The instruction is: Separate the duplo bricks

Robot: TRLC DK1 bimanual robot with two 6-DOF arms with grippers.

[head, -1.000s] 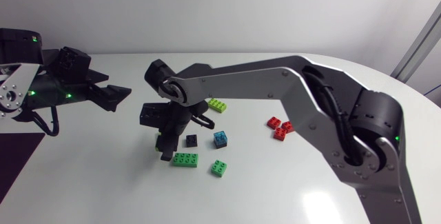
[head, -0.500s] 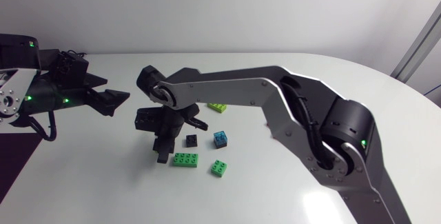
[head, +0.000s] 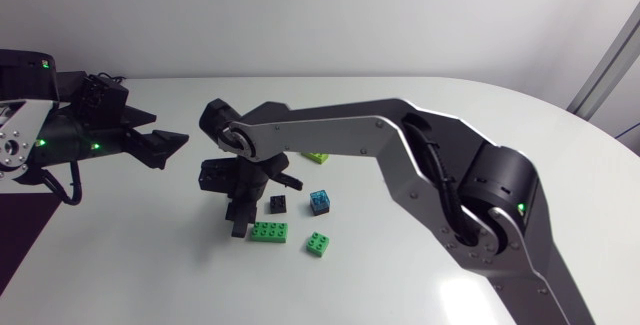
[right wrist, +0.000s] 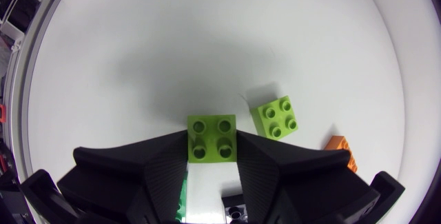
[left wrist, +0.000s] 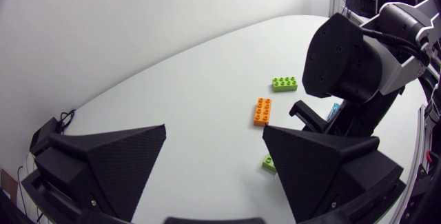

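Lime-green square plastic brick point(right wrist: 211, 138) pinched from two sides between the fingers of the right matte black gripper point(right wrist: 211, 143), studs showing. Just beside that brick, second lime-green square brick point(right wrist: 278, 116); farther out, orange oblong brick point(right wrist: 339, 152). Well apart from it, left gripper point(left wrist: 214, 131) gaping wide.

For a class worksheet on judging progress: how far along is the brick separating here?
Done: one black brick and the orange brick lie singly, apart on the table. In hand: the right pincer grips a lime brick from both sides. Remaining: the blue brick is still stacked on another black brick; the left pincer is open, empty.
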